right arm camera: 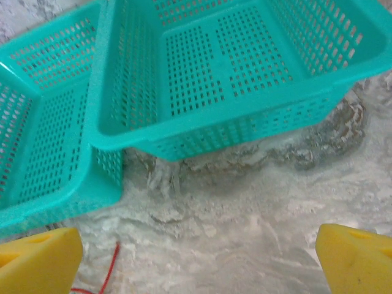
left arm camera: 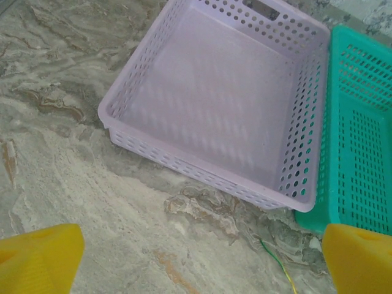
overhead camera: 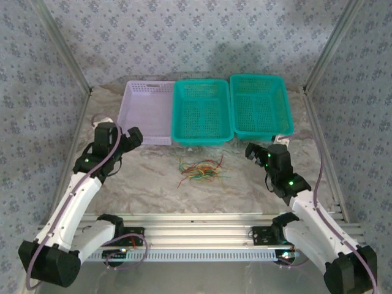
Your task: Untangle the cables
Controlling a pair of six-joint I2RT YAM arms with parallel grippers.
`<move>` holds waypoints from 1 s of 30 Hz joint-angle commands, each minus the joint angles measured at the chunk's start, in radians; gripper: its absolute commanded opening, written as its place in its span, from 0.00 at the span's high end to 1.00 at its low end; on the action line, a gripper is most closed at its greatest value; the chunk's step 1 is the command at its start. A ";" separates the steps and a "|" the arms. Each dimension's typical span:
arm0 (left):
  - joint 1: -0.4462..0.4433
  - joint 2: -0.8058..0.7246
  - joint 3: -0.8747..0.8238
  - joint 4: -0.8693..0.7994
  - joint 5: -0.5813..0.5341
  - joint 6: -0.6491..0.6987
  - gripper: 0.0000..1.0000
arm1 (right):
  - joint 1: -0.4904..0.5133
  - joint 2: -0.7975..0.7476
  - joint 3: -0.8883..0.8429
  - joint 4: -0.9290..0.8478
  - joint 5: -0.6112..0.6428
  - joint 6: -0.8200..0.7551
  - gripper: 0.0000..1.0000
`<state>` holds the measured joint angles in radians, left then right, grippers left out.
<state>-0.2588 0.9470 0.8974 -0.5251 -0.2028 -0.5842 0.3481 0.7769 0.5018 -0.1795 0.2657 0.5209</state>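
Note:
The cables (overhead camera: 200, 171) lie in a tangled heap of thin red, green and yellow wires on the marble table, just in front of the middle basket. My left gripper (overhead camera: 133, 138) hovers to their upper left, open and holding nothing. My right gripper (overhead camera: 260, 153) hovers to their right, also open and holding nothing. In the left wrist view one green-yellow cable end (left arm camera: 277, 264) pokes in at the lower right between my yellow fingers (left arm camera: 38, 260). In the right wrist view a red cable end (right arm camera: 110, 266) shows at the lower left beside my yellow fingers (right arm camera: 355, 260).
Three baskets stand in a row at the back: a lavender one (overhead camera: 149, 112) at the left, a teal one (overhead camera: 202, 113) in the middle, another teal one (overhead camera: 260, 106) at the right. Aluminium frame posts and patterned walls close the sides.

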 commanded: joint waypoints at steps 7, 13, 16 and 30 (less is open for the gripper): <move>-0.021 0.100 0.115 -0.118 0.048 0.009 0.00 | 0.057 0.021 0.015 -0.156 0.004 0.091 0.04; -0.065 0.143 0.175 -0.145 0.087 0.022 0.00 | 0.082 0.091 0.024 -0.147 -0.071 0.132 0.09; -0.087 0.144 0.146 -0.122 0.117 0.030 0.00 | 0.099 0.115 0.028 -0.139 -0.102 0.136 0.12; -0.231 0.159 0.102 -0.111 0.145 0.034 0.00 | 0.290 0.267 0.002 0.043 -0.197 0.216 0.17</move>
<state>-0.4664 1.1030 1.0096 -0.6327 -0.0761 -0.5583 0.6125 1.0134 0.5018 -0.1909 0.0860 0.7158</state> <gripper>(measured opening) 0.997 0.833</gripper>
